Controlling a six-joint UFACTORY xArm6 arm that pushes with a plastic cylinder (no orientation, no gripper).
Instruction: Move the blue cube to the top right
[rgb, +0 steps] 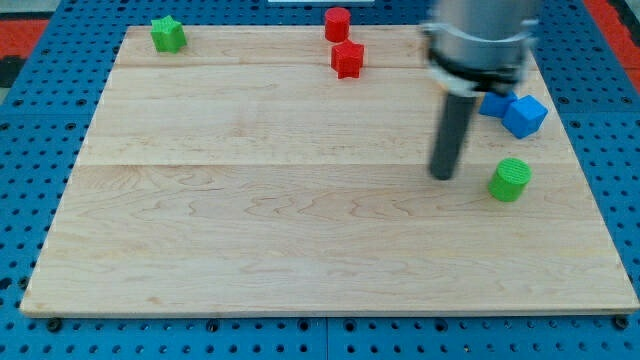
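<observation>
Rod tip and blue cube on the wooden board.
The blue cube (525, 116) lies up-right of the tip (442, 176), apart; the jawless tip holds nothing, with the green cylinder (510, 180) near its right.

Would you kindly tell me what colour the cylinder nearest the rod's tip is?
Green: the green cylinder sits just to the view's right of my tip, clearest in the camera view.

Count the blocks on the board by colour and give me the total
Green: 2, the green star and the green cylinder
Red: 2, the red cylinder and the red star
Blue: 2, the blue cube and a blue block partly hidden behind the arm
Yellow: 2, two cylinders mostly hidden behind the arm
Total: 8
My tip is left of the green cylinder.
</observation>
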